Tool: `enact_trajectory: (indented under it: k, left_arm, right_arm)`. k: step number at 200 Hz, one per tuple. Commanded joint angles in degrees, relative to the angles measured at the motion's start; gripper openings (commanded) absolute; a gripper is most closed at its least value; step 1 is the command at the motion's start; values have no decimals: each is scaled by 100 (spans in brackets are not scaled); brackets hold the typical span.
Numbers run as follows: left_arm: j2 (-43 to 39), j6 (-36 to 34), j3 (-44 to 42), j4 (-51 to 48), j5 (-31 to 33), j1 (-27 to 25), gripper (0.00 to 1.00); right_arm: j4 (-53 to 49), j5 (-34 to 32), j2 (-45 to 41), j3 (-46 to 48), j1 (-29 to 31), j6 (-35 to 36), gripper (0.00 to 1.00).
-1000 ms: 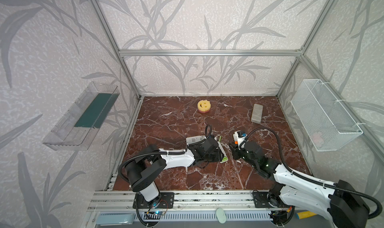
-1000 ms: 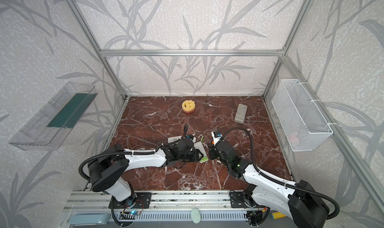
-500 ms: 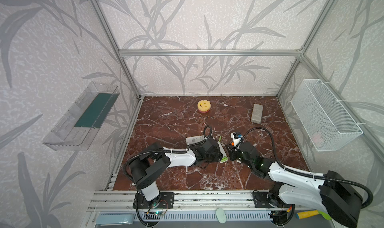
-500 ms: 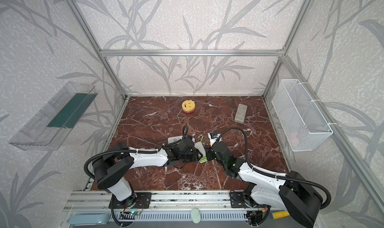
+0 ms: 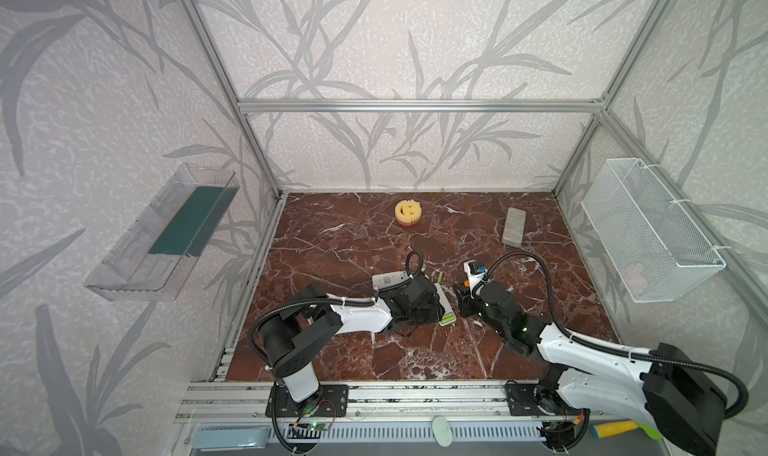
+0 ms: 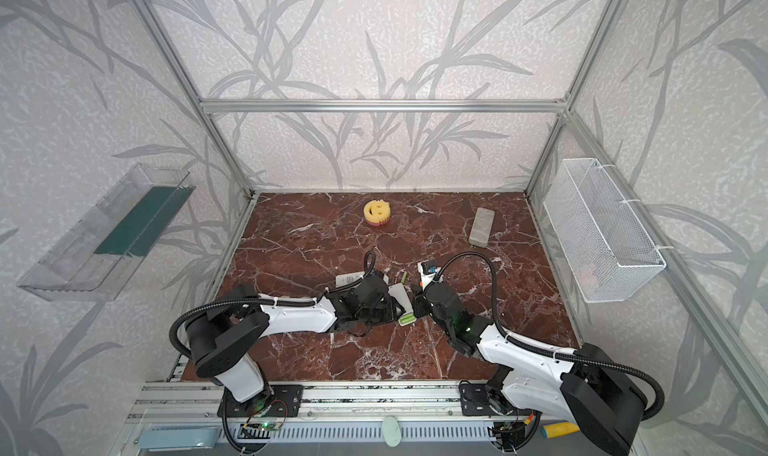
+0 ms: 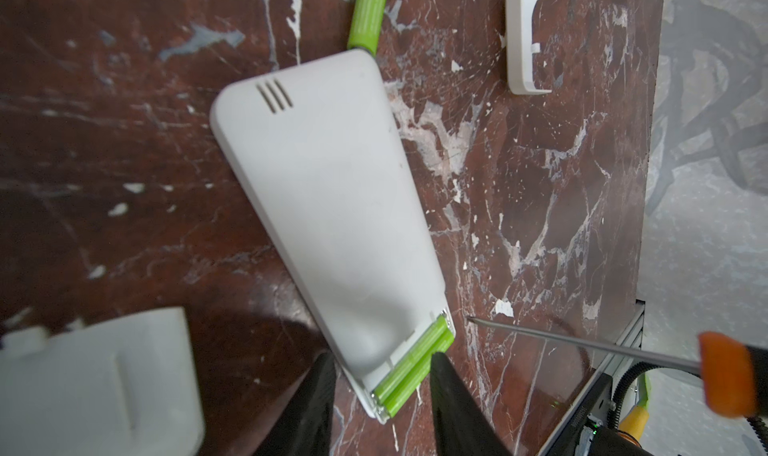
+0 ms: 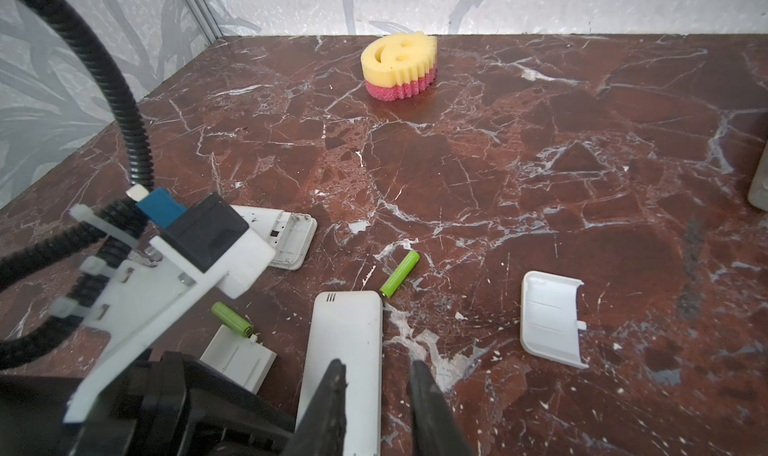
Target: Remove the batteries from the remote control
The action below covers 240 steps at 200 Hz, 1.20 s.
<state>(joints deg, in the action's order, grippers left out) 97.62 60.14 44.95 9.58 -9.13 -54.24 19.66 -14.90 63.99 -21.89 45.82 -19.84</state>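
A white remote control (image 7: 332,192) lies back up, its open end showing two lime-green batteries (image 7: 415,364); both show in the top views (image 5: 448,317) (image 6: 407,319). My left gripper (image 7: 382,387) has closed on that end, a finger touching each side. My right gripper (image 8: 378,396) hovers over the remote's (image 8: 345,350) edge. It carries an orange-handled screwdriver (image 7: 582,342) whose tip rests by the batteries; the grip itself is out of view. Two loose batteries (image 8: 401,273) (image 8: 232,319) lie on the table. A second remote (image 8: 286,242) lies with its compartment empty.
Two white covers (image 8: 550,319) (image 8: 239,358) lie beside the remotes. A yellow smiley sponge (image 5: 408,212) and a grey block (image 5: 513,227) sit at the back. A wire basket (image 5: 648,229) hangs on the right wall, a clear tray (image 5: 166,234) on the left.
My left gripper's fingers have narrowed onto the remote's battery end. The right arm has shifted slightly left, toward the remote.
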Motion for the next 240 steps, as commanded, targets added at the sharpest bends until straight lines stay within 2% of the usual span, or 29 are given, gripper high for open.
enact_trajectory:
  k: [1,96,160,240]
  left_arm:
    - [64,99,-105,104,73,27,38]
    - [99,156,-143,258,-10,60,35]
    - [103,178,-192,451,-104,115,33]
    - [194,309,-304,518,-161,133,29]
  right_arm:
    - [275,-18,150,-225,46,-53,0]
    - [527,148,508,-369,189,-68,0]
    - [451,154,238,-278,364,-2,0]
    - [-254,-418,-132,-184,392,-149,0]
